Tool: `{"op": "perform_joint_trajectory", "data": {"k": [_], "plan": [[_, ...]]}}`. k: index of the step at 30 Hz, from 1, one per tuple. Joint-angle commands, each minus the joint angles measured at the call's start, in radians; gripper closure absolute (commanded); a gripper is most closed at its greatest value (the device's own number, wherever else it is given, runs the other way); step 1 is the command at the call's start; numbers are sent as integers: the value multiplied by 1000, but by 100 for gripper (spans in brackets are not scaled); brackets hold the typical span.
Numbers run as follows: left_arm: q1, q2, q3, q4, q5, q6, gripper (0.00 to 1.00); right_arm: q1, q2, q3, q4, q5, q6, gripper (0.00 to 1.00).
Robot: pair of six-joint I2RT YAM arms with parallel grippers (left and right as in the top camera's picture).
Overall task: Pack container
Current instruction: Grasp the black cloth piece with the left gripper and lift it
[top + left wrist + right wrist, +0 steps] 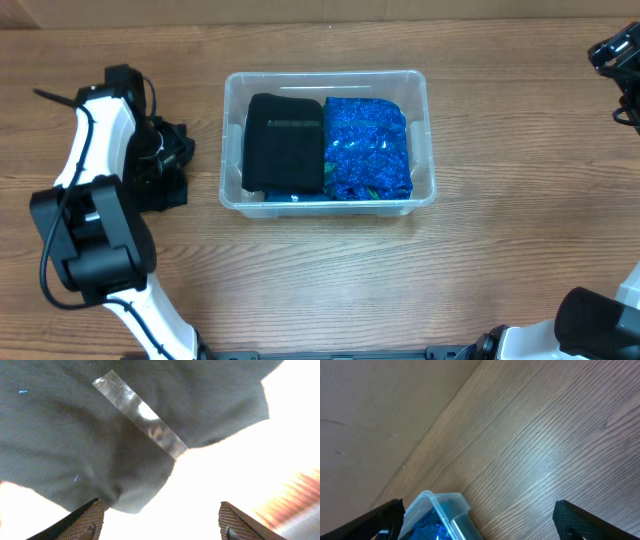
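Observation:
The clear container [325,75] stands mid-table. It holds a folded black garment [285,140] on its left and a folded blue patterned garment [365,145] on its right. A third, dark garment [172,175] lies on the table left of the container, and fills the left wrist view [75,435] with a strip of clear tape [140,412] on it. My left gripper [160,505] is open just above that garment's edge, holding nothing. My right gripper [479,504] is open and empty, high at the far right [615,50], with the container's corner [437,502] at the edge of its view.
The left arm [90,150] arches over the table's left side. The right arm's base [600,320] sits at the front right. A tan wall [380,410] borders the table's far edge.

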State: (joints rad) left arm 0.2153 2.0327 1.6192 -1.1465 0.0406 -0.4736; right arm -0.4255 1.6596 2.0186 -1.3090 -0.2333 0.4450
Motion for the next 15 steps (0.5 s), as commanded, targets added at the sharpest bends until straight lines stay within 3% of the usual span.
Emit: {"op": "perform_joint_trajectory", "data": {"k": [1, 7, 12, 15], "plan": [[-5, -175, 48, -64, -57, 22, 25, -2, -12, 3, 5, -7, 5, 0], [-5, -365, 5, -293, -293, -144, 26, -2, -12, 3, 5, -7, 5, 0], [8, -457, -205, -236, -302, -291, 18, -2, -12, 3, 5, -7, 5, 0], [35, -496, -372, -122, -286, -320, 10, -2, -12, 3, 5, -7, 5, 0]]}}
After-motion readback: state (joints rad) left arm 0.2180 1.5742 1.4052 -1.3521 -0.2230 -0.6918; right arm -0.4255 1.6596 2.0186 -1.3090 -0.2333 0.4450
